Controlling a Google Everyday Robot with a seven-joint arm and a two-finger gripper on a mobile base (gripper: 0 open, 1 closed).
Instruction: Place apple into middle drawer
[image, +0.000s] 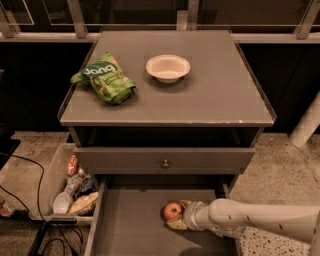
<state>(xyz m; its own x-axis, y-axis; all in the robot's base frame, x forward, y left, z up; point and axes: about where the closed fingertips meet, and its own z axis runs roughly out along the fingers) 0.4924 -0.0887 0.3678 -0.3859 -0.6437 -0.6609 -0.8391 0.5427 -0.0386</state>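
The red apple (173, 210) with a yellowish patch sits low inside the open middle drawer (130, 225), over its flat grey floor near the middle. My gripper (176, 216) reaches in from the right on a white arm (250, 220). Its tan fingers (178, 223) lie right against the apple's right and lower sides. I cannot tell whether the apple rests on the floor or is held just above it.
A closed drawer front with a round metal knob (165, 163) is above the open drawer. On the cabinet top lie a green snack bag (105, 77) and a white bowl (168, 67). A bin of packaged items (70, 187) stands on the floor at the left, with cables beside it.
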